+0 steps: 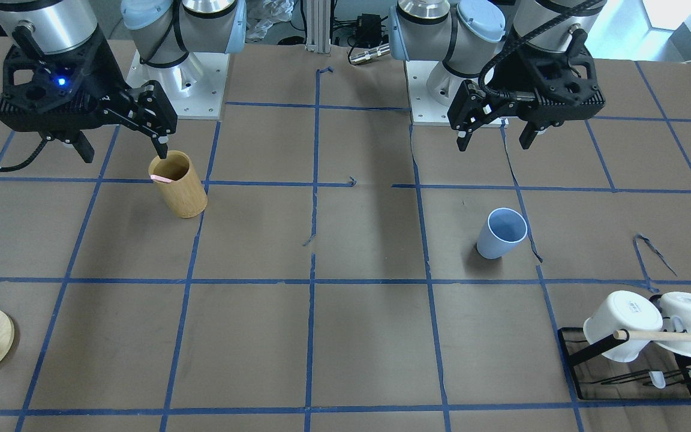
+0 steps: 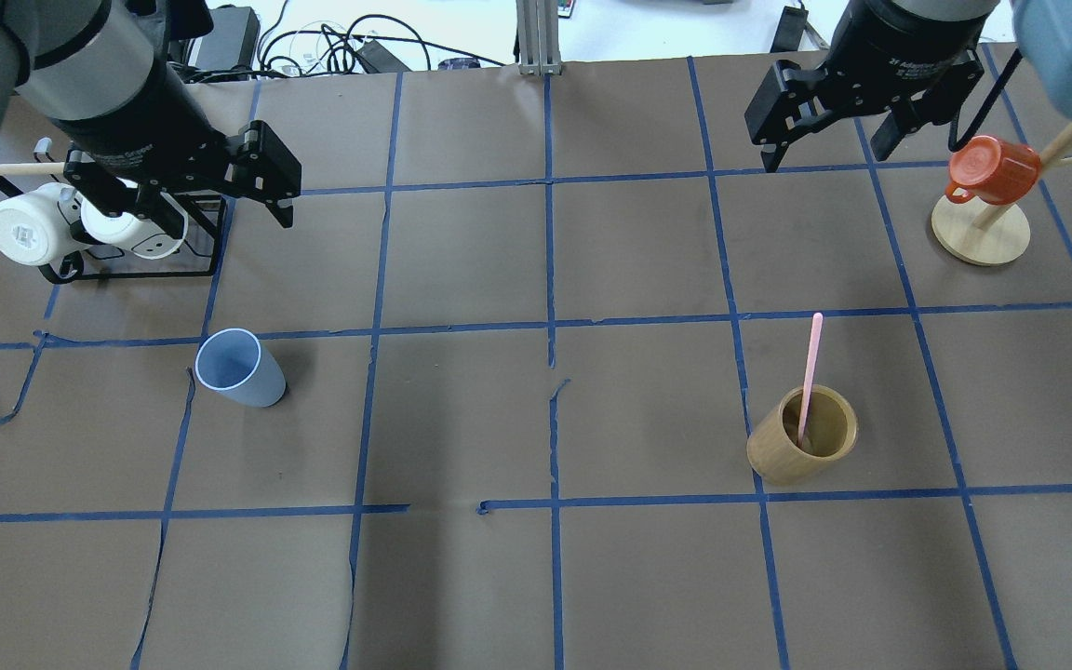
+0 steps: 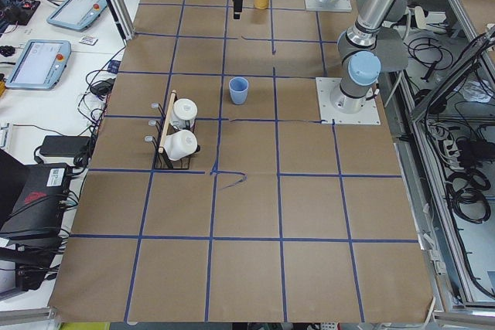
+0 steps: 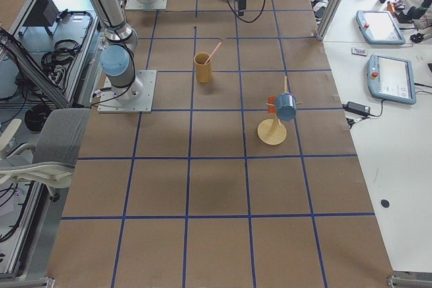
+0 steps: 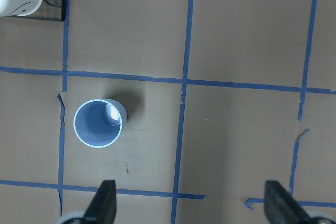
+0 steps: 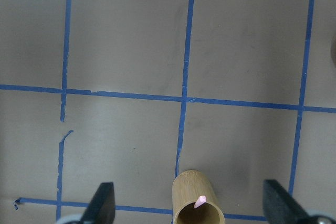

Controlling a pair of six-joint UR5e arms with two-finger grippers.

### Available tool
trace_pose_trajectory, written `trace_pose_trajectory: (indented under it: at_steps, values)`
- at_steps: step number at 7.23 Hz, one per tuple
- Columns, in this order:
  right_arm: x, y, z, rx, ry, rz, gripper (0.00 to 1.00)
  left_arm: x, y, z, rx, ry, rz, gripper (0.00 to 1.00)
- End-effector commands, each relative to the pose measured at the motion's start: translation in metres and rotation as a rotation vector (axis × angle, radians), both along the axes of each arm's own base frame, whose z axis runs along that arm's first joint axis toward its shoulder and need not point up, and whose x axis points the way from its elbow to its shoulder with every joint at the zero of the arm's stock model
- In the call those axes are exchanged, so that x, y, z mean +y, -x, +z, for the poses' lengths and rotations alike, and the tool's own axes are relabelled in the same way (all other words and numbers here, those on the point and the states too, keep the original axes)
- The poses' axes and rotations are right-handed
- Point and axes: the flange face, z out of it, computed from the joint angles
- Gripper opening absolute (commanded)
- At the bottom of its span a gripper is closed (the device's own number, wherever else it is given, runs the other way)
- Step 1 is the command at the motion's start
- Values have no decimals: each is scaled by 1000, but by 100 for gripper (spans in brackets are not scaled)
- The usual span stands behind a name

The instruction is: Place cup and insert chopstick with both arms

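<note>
The pale-blue cup [image 2: 240,368] stands upright and empty on the left half of the table; it also shows in the front view [image 1: 501,233] and the left wrist view [image 5: 98,123]. The pink chopstick [image 2: 810,372] leans inside the tan bamboo cylinder [image 2: 801,435] on the right half; its tip shows in the right wrist view [image 6: 200,201]. My left gripper [image 2: 220,219] is open and empty, high above the table, beyond the cup. My right gripper [image 2: 824,154] is open and empty, high and beyond the cylinder.
A black rack [image 2: 127,274] with two white mugs [image 2: 29,223] and a wooden rod stands at the far left under my left arm. An orange mug [image 2: 992,172] hangs on a wooden stand at the far right. Blue tape lines grid the brown table.
</note>
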Motion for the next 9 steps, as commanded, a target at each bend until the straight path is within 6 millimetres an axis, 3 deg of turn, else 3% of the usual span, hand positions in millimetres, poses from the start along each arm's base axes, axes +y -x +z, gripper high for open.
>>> trace_pose_trajectory:
  at_steps: [1,9]
  values:
    - [-1,1,-2,-1,-3,-1,100,1,0,1,1,2,-1,100]
    - [4,2,-7,4,-48,-6,100,3,0,4,4,8,-1,100]
